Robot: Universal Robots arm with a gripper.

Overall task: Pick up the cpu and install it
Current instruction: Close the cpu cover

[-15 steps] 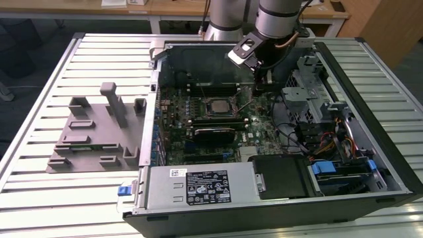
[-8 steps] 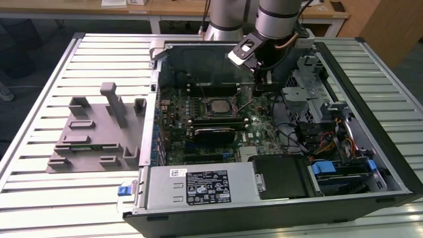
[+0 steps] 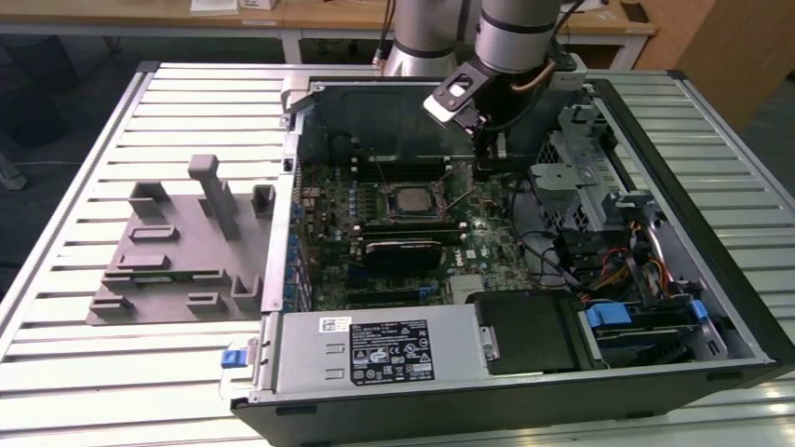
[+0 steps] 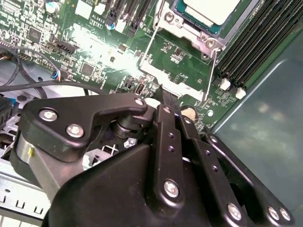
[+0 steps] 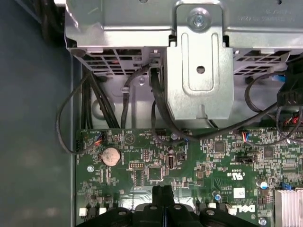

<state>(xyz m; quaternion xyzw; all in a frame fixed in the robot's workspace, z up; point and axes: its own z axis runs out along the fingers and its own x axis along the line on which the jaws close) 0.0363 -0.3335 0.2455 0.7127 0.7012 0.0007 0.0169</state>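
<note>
Hand (image 5: 163,194) seemingly closed over motherboard (image 5: 213,161), cpu (image 3: 410,198) in socket (image 4: 187,33)

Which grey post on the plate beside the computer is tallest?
The thin post with the wider head, at the plate's far edge in the exterior view; the other blocks stand much lower.

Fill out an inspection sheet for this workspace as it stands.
Surface: slatted metal table carrying an open computer case.
Job's things: cpu lies in the motherboard socket, apart from the gripper.
Clutter: grey fixture block beside the case, on the exterior view's left.
Grippers: gripper shut, holding nothing, tips close to the board near a coin battery.
Cables: black cables run from the drive cage to the board; coloured wires inside the case.
Surroundings: wooden desks behind the table.
</note>
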